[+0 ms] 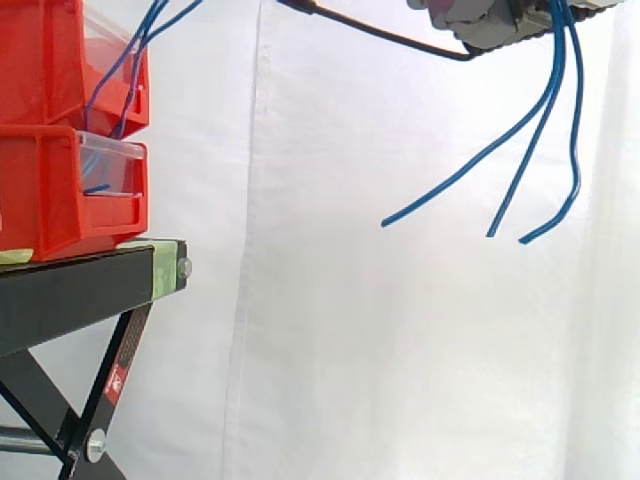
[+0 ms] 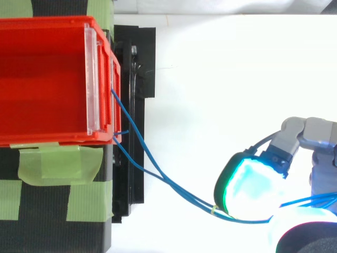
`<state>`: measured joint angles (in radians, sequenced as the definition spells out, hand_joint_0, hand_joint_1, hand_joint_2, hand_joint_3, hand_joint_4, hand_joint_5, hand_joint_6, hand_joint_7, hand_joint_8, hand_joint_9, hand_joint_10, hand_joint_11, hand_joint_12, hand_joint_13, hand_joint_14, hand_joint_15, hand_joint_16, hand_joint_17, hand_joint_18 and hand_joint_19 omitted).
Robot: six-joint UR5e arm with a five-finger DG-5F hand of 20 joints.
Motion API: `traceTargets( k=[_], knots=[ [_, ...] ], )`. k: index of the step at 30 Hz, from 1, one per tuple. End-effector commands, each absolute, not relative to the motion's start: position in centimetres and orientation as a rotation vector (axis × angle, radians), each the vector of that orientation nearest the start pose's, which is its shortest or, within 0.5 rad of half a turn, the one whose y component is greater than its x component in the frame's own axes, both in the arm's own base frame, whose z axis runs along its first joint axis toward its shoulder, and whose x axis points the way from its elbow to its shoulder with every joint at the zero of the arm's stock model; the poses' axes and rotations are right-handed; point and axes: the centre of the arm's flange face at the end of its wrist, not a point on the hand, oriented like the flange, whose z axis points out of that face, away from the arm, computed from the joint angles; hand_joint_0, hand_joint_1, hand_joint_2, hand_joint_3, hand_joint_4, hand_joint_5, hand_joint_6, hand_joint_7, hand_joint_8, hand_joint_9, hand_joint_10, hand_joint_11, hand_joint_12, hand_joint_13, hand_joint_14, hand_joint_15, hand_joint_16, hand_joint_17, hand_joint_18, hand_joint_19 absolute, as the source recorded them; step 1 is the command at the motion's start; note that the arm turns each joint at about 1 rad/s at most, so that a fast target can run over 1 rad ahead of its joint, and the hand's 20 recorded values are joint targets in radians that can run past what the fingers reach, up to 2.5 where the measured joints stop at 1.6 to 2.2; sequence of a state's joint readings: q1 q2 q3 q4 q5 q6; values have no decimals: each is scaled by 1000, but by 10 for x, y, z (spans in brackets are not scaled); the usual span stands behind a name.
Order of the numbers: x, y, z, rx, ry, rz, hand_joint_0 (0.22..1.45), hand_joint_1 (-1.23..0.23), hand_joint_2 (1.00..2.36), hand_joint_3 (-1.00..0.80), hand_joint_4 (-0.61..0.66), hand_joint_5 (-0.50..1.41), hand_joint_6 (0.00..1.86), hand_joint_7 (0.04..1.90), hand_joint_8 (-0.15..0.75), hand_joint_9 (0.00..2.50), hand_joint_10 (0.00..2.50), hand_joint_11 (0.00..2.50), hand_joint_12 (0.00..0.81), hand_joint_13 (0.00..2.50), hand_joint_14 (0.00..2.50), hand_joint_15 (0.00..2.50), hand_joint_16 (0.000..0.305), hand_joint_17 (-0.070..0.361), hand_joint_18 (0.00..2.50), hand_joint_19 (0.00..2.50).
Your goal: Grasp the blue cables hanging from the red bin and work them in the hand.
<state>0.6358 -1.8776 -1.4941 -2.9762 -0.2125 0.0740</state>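
three loose ends of the blue cables [image 1: 576,120] counted in the side view, dangling free below the hand [image 1: 490,25] at the top right, well apart from the bins. grips them there, by the look of it: hand closed on the cables, holding them high and clear of the black stand [image 1: 70,290], though exact finger wrap hard to make out. from above, same blue cables [image 2: 181,191] strung slack from the front of the lower red bin [image 2: 42,79] across open space to the hand [image 2: 247,184], passing under its glowing cyan-green pad. two strands, perhaps three, told apart near the bin; bunched close nearer the hand, with one small pale tie [image 2: 213,210] just before the pad. other ends tucked at the clear front panel of the lower red bin [image 1: 40,60], so anchored at the bin and held at once.

grasp: judged done. working them in the hand: left to do or just under way; cannot tell from one moment.

two red bins in the side view, upper stacked on the lower red bin [image 1: 40,190], each with one clear front panel. one hand. one stand. several patches of green tape [image 2: 52,161] on the stand top beside the bin.
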Motion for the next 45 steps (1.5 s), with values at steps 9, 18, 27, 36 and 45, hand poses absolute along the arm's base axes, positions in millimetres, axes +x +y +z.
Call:
traceTargets(
  k=[9,18,27,36,45],
  knots=[
    [558,128,377,1485,657,661,926,-654,1015,-660,279,399,536,1392,477,638,2500,2500,463,973,2500,1327,52,117,1595,1291],
    [555,133,377,1484,656,659,896,-663,1024,-388,259,355,749,1378,469,627,2500,2500,477,970,2500,1359,53,119,1592,1298],
    [551,143,378,1478,665,650,890,-657,1027,-315,263,328,839,1324,458,618,2500,2500,470,958,2500,1335,53,118,1583,1300],
    [551,143,378,1429,742,563,900,-651,1025,-351,269,326,834,1312,465,604,2500,2500,476,950,2500,1358,53,119,1576,1300],
    [551,143,378,1419,759,544,901,-647,1025,-357,274,322,828,1319,463,597,2500,2500,474,947,2500,1353,54,120,1573,1293]
  ],
)
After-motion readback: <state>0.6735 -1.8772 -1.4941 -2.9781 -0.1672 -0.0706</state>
